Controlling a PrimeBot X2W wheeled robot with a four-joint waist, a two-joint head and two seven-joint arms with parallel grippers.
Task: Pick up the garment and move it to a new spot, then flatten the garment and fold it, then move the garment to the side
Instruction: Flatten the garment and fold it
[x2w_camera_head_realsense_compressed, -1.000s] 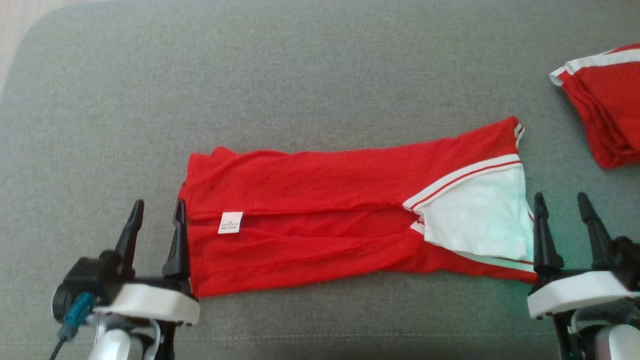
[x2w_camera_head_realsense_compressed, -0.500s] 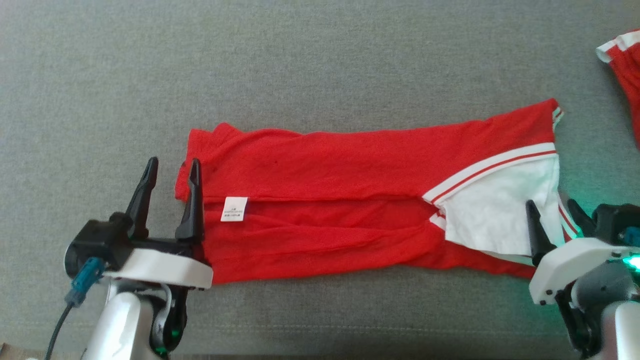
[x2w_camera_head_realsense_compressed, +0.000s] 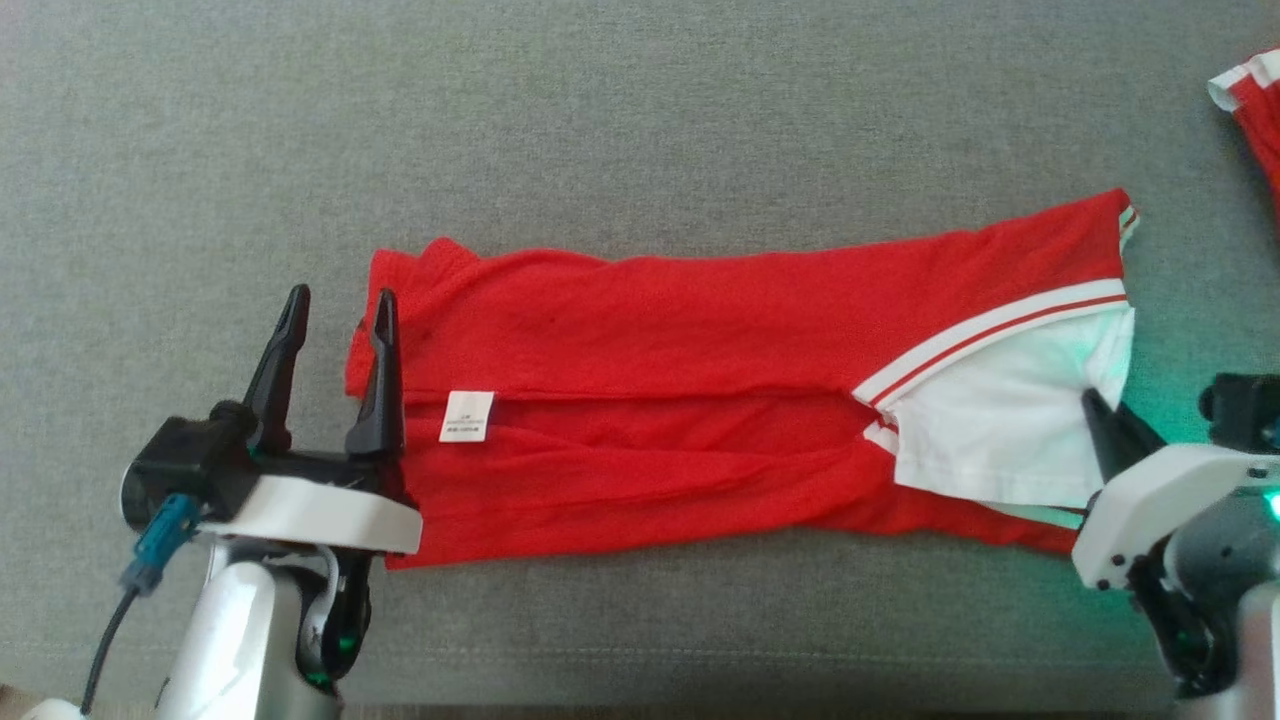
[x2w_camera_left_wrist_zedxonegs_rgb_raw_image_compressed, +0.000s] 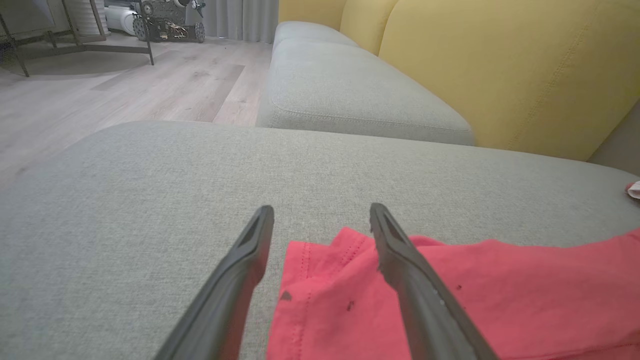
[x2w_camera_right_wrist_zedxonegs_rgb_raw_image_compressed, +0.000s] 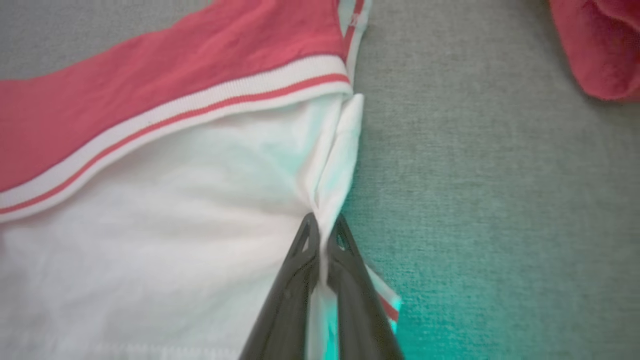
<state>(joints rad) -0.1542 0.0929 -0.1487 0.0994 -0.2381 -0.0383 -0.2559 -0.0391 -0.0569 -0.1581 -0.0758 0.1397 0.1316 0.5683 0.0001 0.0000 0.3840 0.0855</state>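
The garment (x2w_camera_head_realsense_compressed: 700, 400) is red with a white panel and red-white striped trim. It lies folded lengthwise into a long strip across the grey cushion (x2w_camera_head_realsense_compressed: 640, 120). My left gripper (x2w_camera_head_realsense_compressed: 335, 310) stands open at its left end, one finger over the red cloth (x2w_camera_left_wrist_zedxonegs_rgb_raw_image_compressed: 350, 300) and one on bare cushion. My right gripper (x2w_camera_head_realsense_compressed: 1105, 415) is shut on the garment's white edge (x2w_camera_right_wrist_zedxonegs_rgb_raw_image_compressed: 345, 145) at the right end, the cloth pinched into a ridge between the fingertips (x2w_camera_right_wrist_zedxonegs_rgb_raw_image_compressed: 324, 225).
A second red garment with white trim (x2w_camera_head_realsense_compressed: 1255, 110) lies at the far right edge. The left wrist view takes in another grey seat cushion (x2w_camera_left_wrist_zedxonegs_rgb_raw_image_compressed: 350, 95), a yellow backrest (x2w_camera_left_wrist_zedxonegs_rgb_raw_image_compressed: 500, 65) and wooden floor (x2w_camera_left_wrist_zedxonegs_rgb_raw_image_compressed: 125, 90) beyond.
My right gripper has moved in over the white edge and closed on it. The head camera has shifted, so the whole scene sits differently. My left gripper stays open at the left end.
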